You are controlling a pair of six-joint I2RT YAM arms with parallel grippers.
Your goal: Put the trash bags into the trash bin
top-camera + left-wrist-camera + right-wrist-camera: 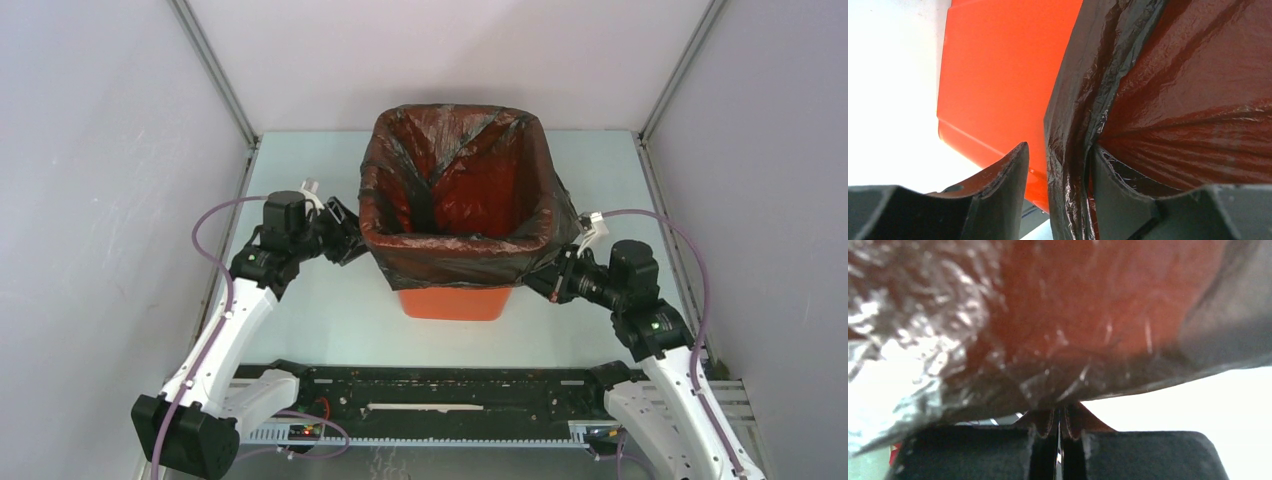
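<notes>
The orange trash bin stands in the middle of the table. The glossy black trash bag lines it, with its edge folded down over the rim on all sides. My left gripper is at the bin's left near corner. In the left wrist view it is open, with the bag's hanging fold between the jaws against the right finger and the bin wall behind. My right gripper is at the bin's right near corner. In the right wrist view it is shut on a pinch of the bag.
Grey walls with metal corner posts close in the table on the left, back and right. A black rail with the arm bases runs along the near edge. Purple cables loop beside each arm.
</notes>
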